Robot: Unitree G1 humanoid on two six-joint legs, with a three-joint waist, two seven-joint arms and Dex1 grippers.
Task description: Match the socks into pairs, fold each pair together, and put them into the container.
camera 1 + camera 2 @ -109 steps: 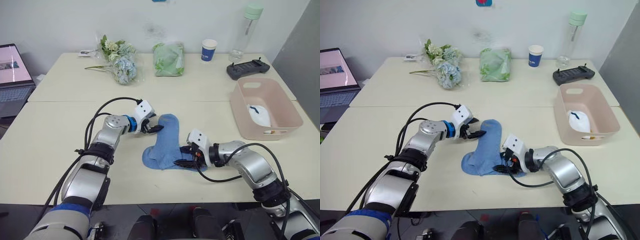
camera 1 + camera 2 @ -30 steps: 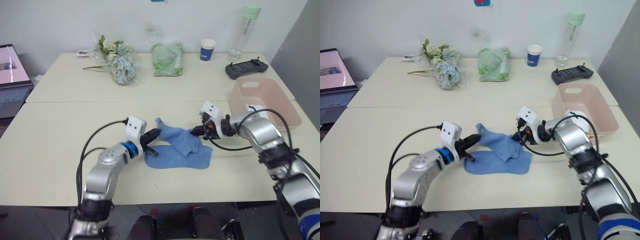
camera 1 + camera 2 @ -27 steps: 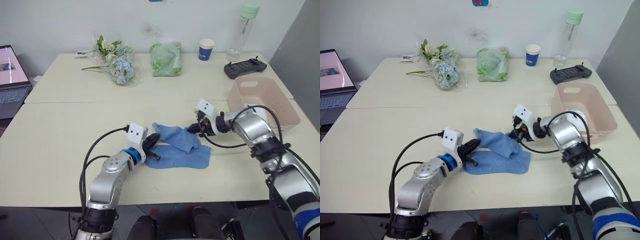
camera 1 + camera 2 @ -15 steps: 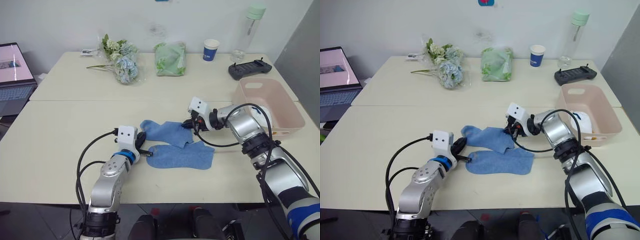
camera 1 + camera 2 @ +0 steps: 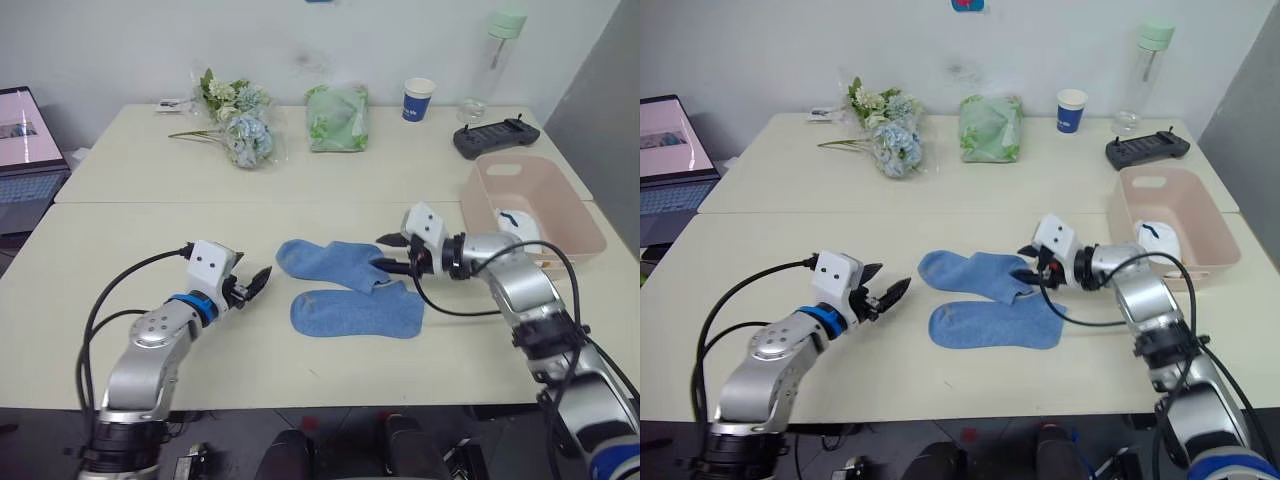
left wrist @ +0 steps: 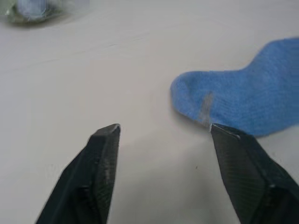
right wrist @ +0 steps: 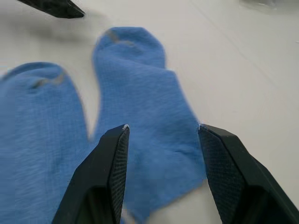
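Observation:
Two light blue socks lie flat on the table, one (image 5: 328, 262) just behind the other (image 5: 358, 312), their right ends overlapping. My left gripper (image 5: 252, 282) is open, a short way left of the socks and apart from them; the left wrist view shows a blue sock toe (image 6: 238, 100) beyond its spread fingers. My right gripper (image 5: 388, 254) is open at the right end of the rear sock (image 7: 145, 102), fingers either side of it. The pink container (image 5: 478, 225) stands at the right with a white sock (image 5: 518, 230) inside.
Along the far side of the table are a flower bouquet (image 5: 240, 125), a green bundle in plastic (image 5: 337, 117), a paper cup (image 5: 417, 98), a bottle (image 5: 498, 60) and a black controller (image 5: 495, 138). A laptop (image 5: 25, 150) sits at far left.
Both grippers have let go of the rear blue sock, which now lies flat. My left gripper has drawn back to the left; the right one has shifted slightly right.

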